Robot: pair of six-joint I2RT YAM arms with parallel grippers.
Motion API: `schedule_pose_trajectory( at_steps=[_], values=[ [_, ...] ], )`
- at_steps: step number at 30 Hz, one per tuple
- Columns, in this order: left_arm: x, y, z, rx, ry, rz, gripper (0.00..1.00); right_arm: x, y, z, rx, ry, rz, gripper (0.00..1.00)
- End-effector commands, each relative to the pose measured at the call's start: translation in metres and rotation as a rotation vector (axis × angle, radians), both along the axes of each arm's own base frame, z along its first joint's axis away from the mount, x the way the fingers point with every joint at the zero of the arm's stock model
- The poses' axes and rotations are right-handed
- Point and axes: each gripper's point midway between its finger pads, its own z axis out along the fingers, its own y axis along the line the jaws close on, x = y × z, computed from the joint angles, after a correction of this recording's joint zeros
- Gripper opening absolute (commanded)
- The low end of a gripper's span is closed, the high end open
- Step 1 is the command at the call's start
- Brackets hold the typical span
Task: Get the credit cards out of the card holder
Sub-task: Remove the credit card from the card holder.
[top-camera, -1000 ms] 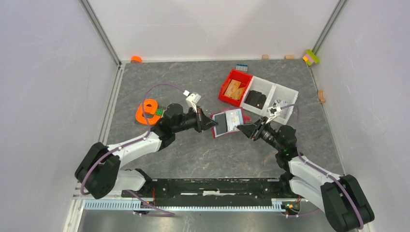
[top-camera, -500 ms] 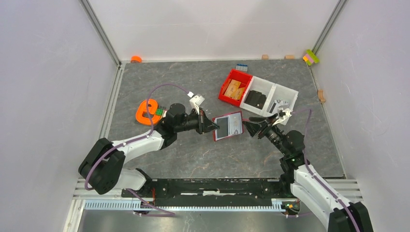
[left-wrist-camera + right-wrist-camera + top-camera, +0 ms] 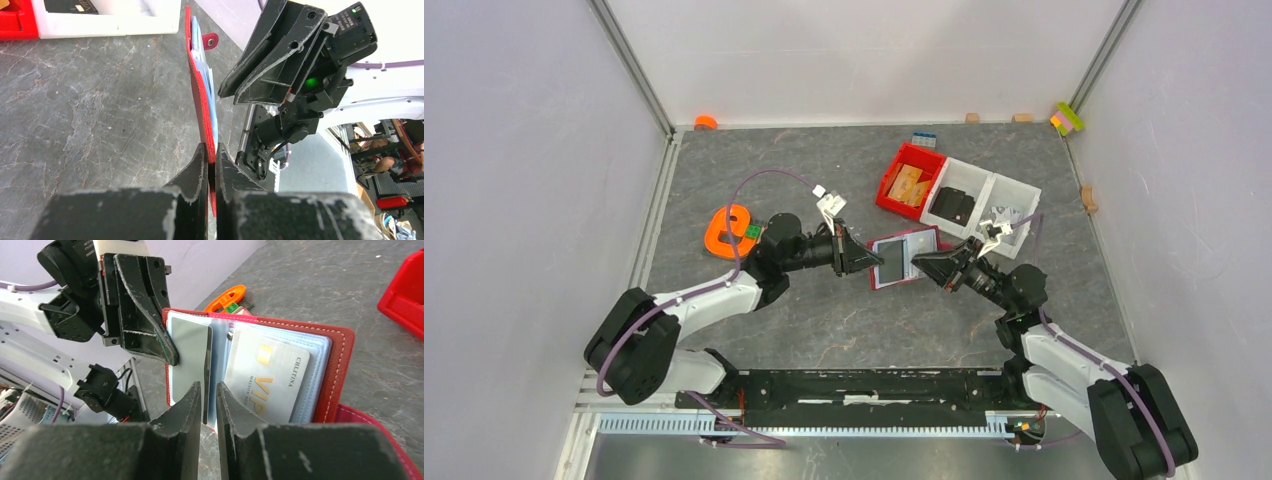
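The card holder (image 3: pixel 906 257) is a small dark red wallet, held up open between the two arms. My left gripper (image 3: pixel 212 156) is shut on the left edge of its cover (image 3: pixel 199 95). In the right wrist view the open holder (image 3: pixel 336 365) shows a grey credit card (image 3: pixel 189 357) in its left half. A silver VIP card (image 3: pixel 265 377) sits in light blue sleeves in its right half. My right gripper (image 3: pixel 209 390) straddles the grey card's lower right edge. Its jaws stand a narrow gap apart and do not visibly pinch the card.
A bright red bin (image 3: pixel 911 181) with tan wooden pieces and two white bins (image 3: pixel 990 196) stand just behind the holder. An orange piece (image 3: pixel 729 230) lies to the left of the left arm. Small blocks lie along the back wall.
My right gripper drew back from the holder half a second ago and has moved in again to the grey card. My left gripper shifted the holder slightly right.
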Motion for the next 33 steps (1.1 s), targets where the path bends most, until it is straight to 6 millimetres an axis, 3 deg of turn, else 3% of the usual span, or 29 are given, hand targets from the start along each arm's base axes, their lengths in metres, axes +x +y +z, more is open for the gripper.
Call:
schedule_pose_trajectory(
  at_steps=[1, 16, 20, 33],
  values=[
    [-0.011, -0.002, 0.037, -0.11, -0.079, -0.05, 0.03, -0.01, 0.005, 0.021, 0.042, -0.078, 0.064, 0.22],
    [-0.032, -0.01, 0.052, -0.166, -0.089, -0.161, 0.03, -0.02, 0.01, 0.029, 0.076, -0.1, 0.127, 0.3],
    [-0.036, -0.011, 0.055, -0.177, -0.099, -0.177, 0.03, -0.02, 0.011, 0.029, 0.079, -0.097, 0.132, 0.21],
    [-0.045, -0.01, 0.062, -0.207, -0.123, -0.208, 0.03, -0.028, 0.012, 0.037, 0.11, -0.112, 0.169, 0.14]
  ],
)
